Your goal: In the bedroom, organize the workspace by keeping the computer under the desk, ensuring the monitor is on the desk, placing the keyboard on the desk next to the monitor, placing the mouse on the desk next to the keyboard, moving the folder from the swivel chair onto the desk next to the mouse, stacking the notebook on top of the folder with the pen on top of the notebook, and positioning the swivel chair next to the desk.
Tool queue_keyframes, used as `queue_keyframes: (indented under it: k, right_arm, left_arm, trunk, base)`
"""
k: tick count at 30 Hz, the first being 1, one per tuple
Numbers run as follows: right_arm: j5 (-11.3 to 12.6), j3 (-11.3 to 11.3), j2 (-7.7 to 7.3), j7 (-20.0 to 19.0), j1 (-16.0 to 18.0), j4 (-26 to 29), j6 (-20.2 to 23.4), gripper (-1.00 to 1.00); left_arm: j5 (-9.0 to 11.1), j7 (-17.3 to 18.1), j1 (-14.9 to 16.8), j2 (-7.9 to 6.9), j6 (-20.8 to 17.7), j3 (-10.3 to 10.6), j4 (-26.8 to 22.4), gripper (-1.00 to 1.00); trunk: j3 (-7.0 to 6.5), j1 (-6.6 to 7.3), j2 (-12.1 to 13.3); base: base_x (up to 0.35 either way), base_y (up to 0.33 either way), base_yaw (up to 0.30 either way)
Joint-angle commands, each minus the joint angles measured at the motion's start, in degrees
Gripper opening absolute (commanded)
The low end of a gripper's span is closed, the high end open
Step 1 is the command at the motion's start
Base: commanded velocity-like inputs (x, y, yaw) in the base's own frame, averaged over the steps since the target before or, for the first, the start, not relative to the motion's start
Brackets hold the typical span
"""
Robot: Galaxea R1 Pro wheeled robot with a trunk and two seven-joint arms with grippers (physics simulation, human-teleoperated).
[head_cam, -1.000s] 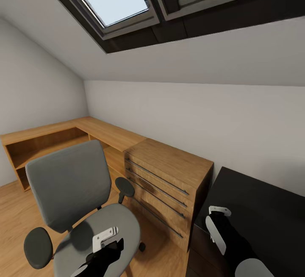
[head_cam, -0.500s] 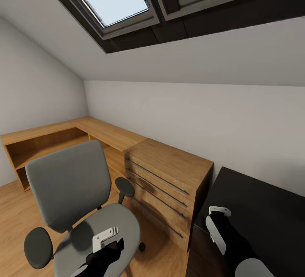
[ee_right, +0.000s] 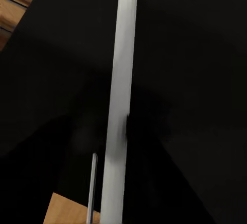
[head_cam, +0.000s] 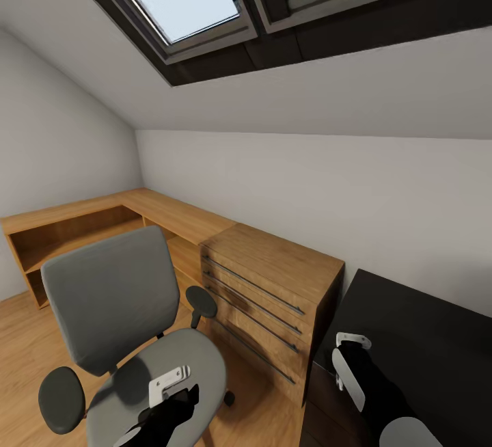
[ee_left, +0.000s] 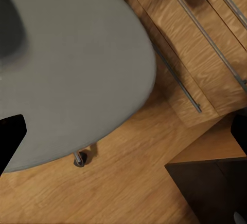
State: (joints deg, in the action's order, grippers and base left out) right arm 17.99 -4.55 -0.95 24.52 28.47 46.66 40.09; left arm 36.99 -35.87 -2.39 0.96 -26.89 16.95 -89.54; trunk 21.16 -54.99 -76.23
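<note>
The swivel chair (head_cam: 130, 337), with grey seat and back and black armrests, stands at the lower left before the low wood cabinet. Its seat (ee_left: 67, 64) is bare. My left gripper (head_cam: 171, 392) hangs open high above the front of the seat, its black fingertips (ee_left: 10, 142) wide apart. The black desk (head_cam: 424, 337) top lies at the lower right. Over its near-left corner my right gripper (head_cam: 348, 358) is shut on the white pen (head_cam: 347, 375). In the right wrist view the pen (ee_right: 121, 80) runs as a long white stick across the dark desk top (ee_right: 195, 54).
A low light-wood cabinet with a drawer unit (head_cam: 266, 290) stands between chair and desk, its long metal handles (ee_left: 177, 77) close to the seat. Open shelves (head_cam: 61, 235) run along the left wall. A sloped wall with a dark-framed skylight (head_cam: 205, 3) is overhead. Wood floor (ee_left: 128, 183) shows below.
</note>
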Motion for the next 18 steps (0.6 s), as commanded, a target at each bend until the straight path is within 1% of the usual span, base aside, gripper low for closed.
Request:
queue_keyframes:
  k: [1,7,18]
  right_arm:
    - [0.6,-0.3,-0.09,0.4,0.0,-2.9,0.6,-1.00]
    - [0.6,-0.3,-0.10,-0.3,0.0,-2.8,0.6,-1.00]
    - [0.6,-0.2,-0.11,-0.4,0.0,-2.3,0.6,-1.00]
  left_arm:
    - [0.5,-0.4,0.0,0.01,-0.1,0.0,-0.1,1.00]
    - [0.5,-0.4,0.0,0.01,-0.1,0.0,-0.1,1.00]
    - [0.5,-0.4,0.0,0.01,-0.1,0.0,-0.1,1.00]
  trunk:
    - [0.07,-0.01,0.0]
    - [0.07,-0.01,0.0]
    - [0.07,-0.01,0.0]
  base:
    - [0.000,0.000,0.000]
    - [0.000,0.000,0.000]
    - [0.000,0.000,0.000]
